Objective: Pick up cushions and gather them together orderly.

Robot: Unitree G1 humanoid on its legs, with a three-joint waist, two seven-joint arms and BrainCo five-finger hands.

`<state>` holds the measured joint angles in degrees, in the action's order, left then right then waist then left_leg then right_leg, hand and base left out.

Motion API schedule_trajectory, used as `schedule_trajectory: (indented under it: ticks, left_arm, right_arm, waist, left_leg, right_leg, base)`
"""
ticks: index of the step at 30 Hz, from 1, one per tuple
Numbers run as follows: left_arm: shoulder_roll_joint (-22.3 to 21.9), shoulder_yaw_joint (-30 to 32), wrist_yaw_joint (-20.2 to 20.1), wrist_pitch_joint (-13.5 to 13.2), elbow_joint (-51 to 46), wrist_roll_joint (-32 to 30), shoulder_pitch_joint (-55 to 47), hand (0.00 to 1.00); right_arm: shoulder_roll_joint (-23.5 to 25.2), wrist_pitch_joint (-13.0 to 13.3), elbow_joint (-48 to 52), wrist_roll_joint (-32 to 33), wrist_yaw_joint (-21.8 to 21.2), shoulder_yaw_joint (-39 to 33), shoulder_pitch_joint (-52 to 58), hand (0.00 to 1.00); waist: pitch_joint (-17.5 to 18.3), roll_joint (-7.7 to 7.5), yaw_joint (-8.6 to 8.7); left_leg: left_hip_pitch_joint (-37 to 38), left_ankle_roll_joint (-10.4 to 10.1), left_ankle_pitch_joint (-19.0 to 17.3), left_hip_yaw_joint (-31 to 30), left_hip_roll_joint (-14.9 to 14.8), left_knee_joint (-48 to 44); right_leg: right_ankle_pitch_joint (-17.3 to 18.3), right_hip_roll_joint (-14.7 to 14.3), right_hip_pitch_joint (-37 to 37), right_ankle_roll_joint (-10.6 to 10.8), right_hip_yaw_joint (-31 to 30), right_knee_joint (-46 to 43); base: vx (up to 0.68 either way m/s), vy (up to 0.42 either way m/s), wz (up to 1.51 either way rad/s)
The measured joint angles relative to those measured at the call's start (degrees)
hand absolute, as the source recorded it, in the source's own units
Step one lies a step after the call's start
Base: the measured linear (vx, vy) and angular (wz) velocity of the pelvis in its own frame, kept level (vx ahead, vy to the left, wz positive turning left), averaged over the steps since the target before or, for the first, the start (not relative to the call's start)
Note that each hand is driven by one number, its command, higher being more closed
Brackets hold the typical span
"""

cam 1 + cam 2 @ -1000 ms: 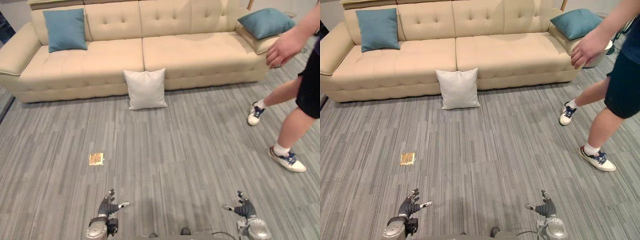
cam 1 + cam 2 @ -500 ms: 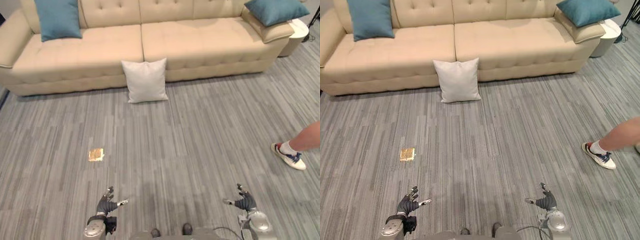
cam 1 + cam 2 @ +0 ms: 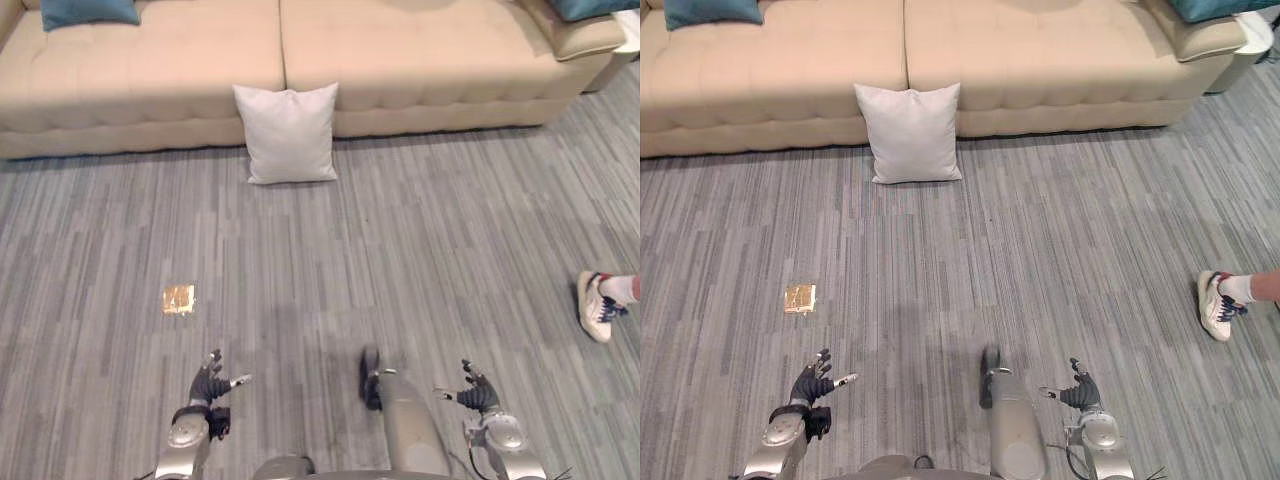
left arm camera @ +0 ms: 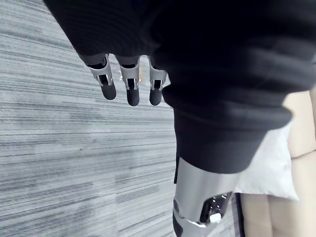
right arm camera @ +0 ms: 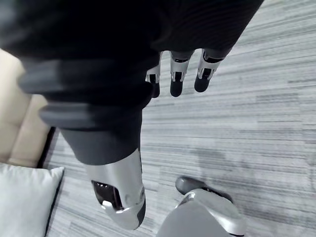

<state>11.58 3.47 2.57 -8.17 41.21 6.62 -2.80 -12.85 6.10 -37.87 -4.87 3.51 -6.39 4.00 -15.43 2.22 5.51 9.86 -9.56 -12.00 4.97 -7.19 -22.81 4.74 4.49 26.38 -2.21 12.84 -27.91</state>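
Note:
A white cushion (image 3: 289, 132) stands on the grey floor, leaning against the front of the beige sofa (image 3: 150, 70). A teal cushion (image 3: 88, 10) lies on the sofa's far left seat, and another teal cushion (image 3: 1210, 8) rests on its right armrest. My left hand (image 3: 207, 387) hangs low at the near left, open and holding nothing. My right hand (image 3: 475, 395) hangs low at the near right, also open. Both hands are far from every cushion. The white cushion (image 4: 269, 170) also shows past my left hand (image 4: 127, 81) in its wrist view, and the same cushion (image 5: 22, 197) past my right hand (image 5: 177, 74).
A small golden square (image 3: 178, 298) lies on the floor at the left. A person's foot in a white shoe (image 3: 596, 303) stands at the right edge. A white round side table (image 3: 1250, 35) sits beside the sofa's right end. Wide grey floor separates me from the sofa.
The camera has moved forward and tipped down, so the sofa and white cushion sit higher and closer. The person has stepped away to the right; one shoe remains. Both hands hang as before.

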Motion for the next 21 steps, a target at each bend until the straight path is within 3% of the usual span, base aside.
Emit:
schedule_trajectory:
  ticks: [1,2,3,6,8,10,12,13,14,15,16,17,18,19,20,21]
  left_arm:
    - [-0.2,0.0,0.0,0.0,0.1,0.0,-0.2,0.0]
    - [-0.5,0.0,0.0,0.0,0.0,0.0,-1.0,0.0]
    - [-0.6,0.0,0.0,0.0,0.0,0.0,-1.4,0.0]
    - [-1.5,0.0,0.0,0.0,-0.1,0.0,-1.8,0.0]
    - [-1.8,0.0,0.0,0.0,-0.2,0.0,-2.6,0.0]
    - [-2.0,0.2,0.0,0.1,-0.2,0.1,-3.5,0.0]
    - [-2.8,0.1,0.0,0.1,-0.1,0.2,-3.5,0.0]
    - [-3.3,0.1,0.1,0.1,-0.1,0.5,-3.9,0.0]
    - [-3.3,0.1,0.2,0.1,0.1,0.6,-4.2,0.0]
    - [-3.1,0.7,0.2,0.1,0.1,0.6,-4.3,0.0]
    - [-3.5,0.8,0.2,0.2,0.2,0.5,-3.5,0.0]
    - [-3.8,0.7,0.1,0.2,0.3,0.5,-3.1,0.0]
    - [-3.7,0.6,0.1,0.2,0.6,0.5,-3.0,0.0]
    - [-3.3,0.6,0.1,0.4,1.7,0.5,-2.7,0.0]
    - [-3.1,0.6,0.1,0.5,2.0,0.5,-2.6,0.0]
    - [-2.5,0.5,0.2,1.0,2.1,0.5,-2.7,0.0]
  right_arm:
    - [0.0,0.1,0.3,0.1,0.0,0.0,0.0,0.0]
    - [0.0,0.1,0.5,0.3,0.1,0.5,-0.1,0.0]
    - [0.3,0.3,0.6,0.6,0.1,0.8,-0.2,0.0]
    - [0.6,0.4,0.5,1.1,0.2,0.8,-0.3,0.0]
    - [0.5,0.4,0.3,1.9,0.2,0.7,-1.2,0.0]
    - [0.6,0.3,-1.4,2.1,0.3,0.5,-2.7,0.0]
    - [0.4,0.3,-2.6,2.1,1.1,-0.3,-2.9,0.0]
    - [0.0,0.2,-3.1,2.1,1.6,-0.5,-2.2,0.0]
    - [0.1,0.1,-3.8,2.1,1.8,-0.5,-1.8,0.0]
    - [0.9,-0.1,-4.1,2.1,1.7,-0.4,-0.8,0.0]
    - [1.2,-0.1,-4.1,2.1,1.7,-0.6,0.5,0.0]
    - [1.1,-0.1,-4.2,2.1,1.7,-0.8,0.6,0.0]
    - [1.4,-0.2,-4.3,2.1,1.5,-0.9,1.3,0.0]
    - [1.9,-0.2,-4.8,2.1,1.4,-0.9,1.7,0.0]
    - [2.2,-0.2,-5.1,2.1,1.4,-0.9,1.8,0.0]
    - [2.8,-0.2,-5.9,2.0,1.3,-0.6,1.5,0.0]
  waist:
    - [-0.1,-0.02,-0.04]
    - [-0.1,0.04,-0.71]
    - [-0.2,0.06,-1.75]
    - [-0.6,-0.97,-4.14]
    - [-0.7,-1.25,-4.86]
    - [-1.0,-1.71,-5.24]
    - [-1.0,-1.76,-6.46]
    - [-0.2,-0.38,-6.52]
    - [0.3,-0.14,-6.52]
    - [1.6,-1.97,-6.39]
    - [2.5,-2.96,-6.16]
    - [2.5,-2.9,-6.28]
    - [2.6,-3.42,-6.22]
    - [2.6,-4.34,-6.03]
    - [2.5,-4.76,-5.79]
    - [1.9,-4.95,-5.32]
  left_leg:
    - [-1.7,0.3,3.4,0.3,-0.5,-5.5]
    - [-6.2,0.2,10.0,1.0,-2.7,-17.6]
    - [-10.7,3.2,7.3,3.3,-5.7,-29.1]
    - [-19.6,6.4,2.7,8.7,-8.1,-37.4]
    - [-25.2,7.0,0.8,11.8,-8.0,-32.2]
    - [-29.0,6.7,0.9,12.3,-5.7,-17.0]
    - [-29.6,3.2,4.3,10.2,-2.5,3.4]
    - [-30.5,3.4,8.0,8.6,-2.2,10.0]
    - [-30.6,5.3,11.7,8.0,-1.7,8.2]
    - [-31.7,8.7,13.4,7.6,0.6,5.0]
    - [-33.2,11.9,10.4,7.4,2.4,1.1]
    - [-33.3,12.4,9.1,7.4,2.9,-0.4]
    - [-32.0,13.0,6.1,7.3,4.5,-1.6]
    - [-28.9,13.8,3.7,7.1,6.7,-1.5]
    - [-27.0,14.3,2.5,6.9,7.7,-1.2]
    - [-22.3,15.0,0.4,6.4,8.8,-1.0]
  right_leg:
    - [1.2,-0.2,-2.0,-0.1,0.2,0.6]
    - [2.3,-1.2,-7.4,-0.8,0.2,4.0]
    - [2.6,-3.0,-12.9,-1.3,-0.4,8.0]
    - [2.8,-4.3,-22.9,-1.6,-2.9,15.7]
    - [2.9,-4.2,-27.6,-1.5,-5.0,20.1]
    - [3.7,-3.0,-31.7,0.1,-6.9,22.5]
    - [5.4,-1.4,-35.9,2.7,-8.0,25.5]
    - [6.9,-1.4,-38.1,4.4,-8.2,27.0]
    - [7.9,-1.0,-39.4,5.1,-8.3,27.1]
    - [10.0,1.3,-40.3,6.5,-8.0,26.2]
    - [10.7,3.4,-39.3,7.1,-7.6,22.2]
    - [10.7,3.9,-38.1,7.1,-7.7,18.8]
    - [10.6,5.6,-35.4,7.3,-8.2,9.4]
    - [7.7,7.7,-30.7,10.3,-9.9,-4.8]
    - [4.8,8.5,-28.3,11.3,-11.2,-12.3]
    - [4.2,8.6,-23.2,11.3,-13.0,-26.7]
  base:
    - [0.7,-0.323,0.15]
    - [0.59,-0.251,-0.11]
    - [0.68,-0.264,-0.26]
    - [0.53,-0.117,-0.49]
    - [0.41,0.002,-0.53]
    - [0.47,0.106,-0.58]
    - [0.52,0.208,-0.54]
    - [0.5,0.304,-0.31]
    - [0.55,0.338,-0.11]
    - [0.7,0.376,0.19]
    - [0.61,0.278,0.3]
    - [0.61,0.269,0.36]
    - [0.6,0.299,0.37]
    - [0.6,0.296,0.4]
    - [0.6,0.254,0.45]
    - [0.6,0.187,0.38]
